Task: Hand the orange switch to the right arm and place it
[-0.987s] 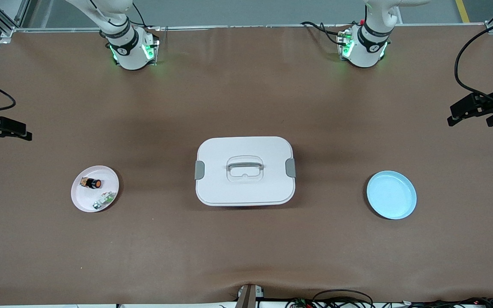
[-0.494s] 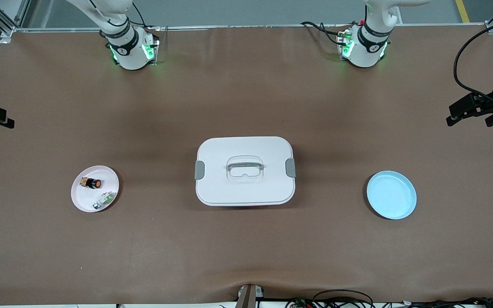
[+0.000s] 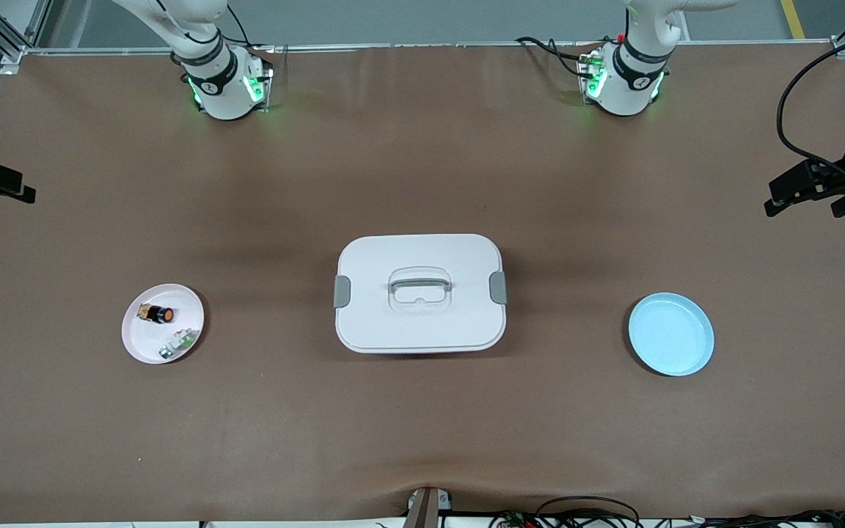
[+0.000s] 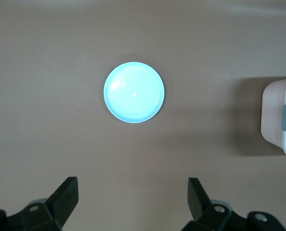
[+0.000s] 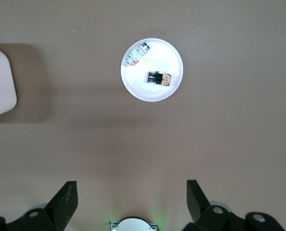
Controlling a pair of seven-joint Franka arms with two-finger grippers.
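Hovering with both end effectors released: right end effector [image 5: 128, 192] high above orange switch [image 5: 160, 78]; left end effector [image 4: 133, 192] waits over blue plate [image 4: 133, 92].

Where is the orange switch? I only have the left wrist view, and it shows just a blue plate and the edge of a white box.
Observer: The orange switch lies on a pink plate toward the right arm's end of the table, beside a small green-and-white part.
Operator: My left gripper is open, up over the table near the blue plate. Where is the right gripper?
Observer: The right gripper is open and empty, high over the right arm's end of the table, with the pink plate in its wrist view.
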